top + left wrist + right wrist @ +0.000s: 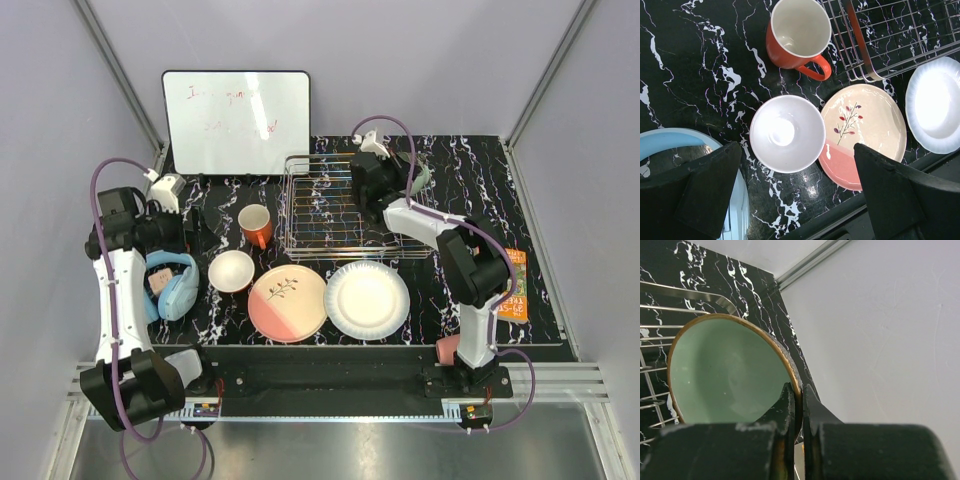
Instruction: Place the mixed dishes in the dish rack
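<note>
Now, right end effector (797,392) tight on mint-green bowl (725,375), near dish rack (320,157).

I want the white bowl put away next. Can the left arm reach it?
Probably yes. The left end effector hangs open above the white bowl, and nothing lies in it or over it.

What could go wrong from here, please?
1. The right gripper pinches the mint-green bowl only at its rim; it might slip or clatter against the dish rack wires.
2. The open left gripper hangs over the white bowl, which lies close to the orange mug and the twig plate; its descent might nudge them.
</note>
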Robot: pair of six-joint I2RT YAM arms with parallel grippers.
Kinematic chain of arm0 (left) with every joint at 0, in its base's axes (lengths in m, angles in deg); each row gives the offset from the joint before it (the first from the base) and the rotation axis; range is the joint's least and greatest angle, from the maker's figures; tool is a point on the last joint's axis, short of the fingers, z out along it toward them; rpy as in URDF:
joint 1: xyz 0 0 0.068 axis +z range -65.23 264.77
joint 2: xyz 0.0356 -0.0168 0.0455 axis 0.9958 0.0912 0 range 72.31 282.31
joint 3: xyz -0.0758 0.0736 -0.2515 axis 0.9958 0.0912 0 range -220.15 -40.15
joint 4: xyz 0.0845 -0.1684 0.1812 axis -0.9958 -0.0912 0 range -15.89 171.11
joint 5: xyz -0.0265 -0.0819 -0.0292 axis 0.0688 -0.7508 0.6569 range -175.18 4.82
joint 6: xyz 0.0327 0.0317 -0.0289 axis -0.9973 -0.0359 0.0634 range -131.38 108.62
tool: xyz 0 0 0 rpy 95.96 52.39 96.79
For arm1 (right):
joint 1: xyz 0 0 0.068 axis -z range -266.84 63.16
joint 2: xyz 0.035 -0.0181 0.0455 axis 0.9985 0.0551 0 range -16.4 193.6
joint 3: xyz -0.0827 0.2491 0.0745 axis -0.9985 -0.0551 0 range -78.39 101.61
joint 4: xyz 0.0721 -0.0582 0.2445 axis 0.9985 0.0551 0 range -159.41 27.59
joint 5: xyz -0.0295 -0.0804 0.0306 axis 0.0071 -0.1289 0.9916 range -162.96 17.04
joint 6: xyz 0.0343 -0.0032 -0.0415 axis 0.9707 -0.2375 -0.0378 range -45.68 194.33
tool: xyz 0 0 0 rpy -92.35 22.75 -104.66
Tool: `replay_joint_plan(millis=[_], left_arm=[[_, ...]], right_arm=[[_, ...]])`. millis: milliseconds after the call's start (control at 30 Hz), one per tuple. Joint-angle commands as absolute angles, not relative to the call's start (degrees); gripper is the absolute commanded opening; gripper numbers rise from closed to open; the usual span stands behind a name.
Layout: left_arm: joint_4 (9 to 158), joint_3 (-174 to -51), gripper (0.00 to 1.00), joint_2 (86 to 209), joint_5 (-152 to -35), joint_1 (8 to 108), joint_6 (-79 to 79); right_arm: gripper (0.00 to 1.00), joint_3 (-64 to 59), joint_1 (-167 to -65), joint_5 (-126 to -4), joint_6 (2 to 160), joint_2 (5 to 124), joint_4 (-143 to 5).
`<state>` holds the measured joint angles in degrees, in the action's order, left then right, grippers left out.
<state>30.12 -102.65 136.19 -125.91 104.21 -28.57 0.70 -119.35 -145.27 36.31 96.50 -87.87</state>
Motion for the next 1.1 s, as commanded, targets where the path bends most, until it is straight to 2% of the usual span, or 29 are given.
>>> replay_joint_plan(millis=[0, 767, 867, 900, 1067], left_arm=[[31.5, -102.5, 0.99, 136.1, -128.6, 104.8, -29.7], [31.1, -99.8, 0.99, 133.4, -125.8, 105.8, -31.7], [31.1, -98.8, 0.99, 131.3, -125.3, 105.8, -33.2], [30.9, -98.6, 0.99, 130.5, -125.5, 105.8, -33.4], [29.0, -99.5, 0.99, 129.5, -127.2, 105.8, -36.0]], right_arm=[[0.00, 0.6, -118.6, -145.6, 37.4, 91.4, -89.5], [0.02, 7.0, -119.5, -144.9, 50.9, 100.6, -74.7], [0.22, 7.6, -119.5, -144.9, 52.1, 100.8, -73.5], [0.38, 7.6, -119.7, -144.7, 52.3, 100.6, -72.7], [0.67, 6.5, -119.9, -144.7, 53.1, 98.6, -72.2]])
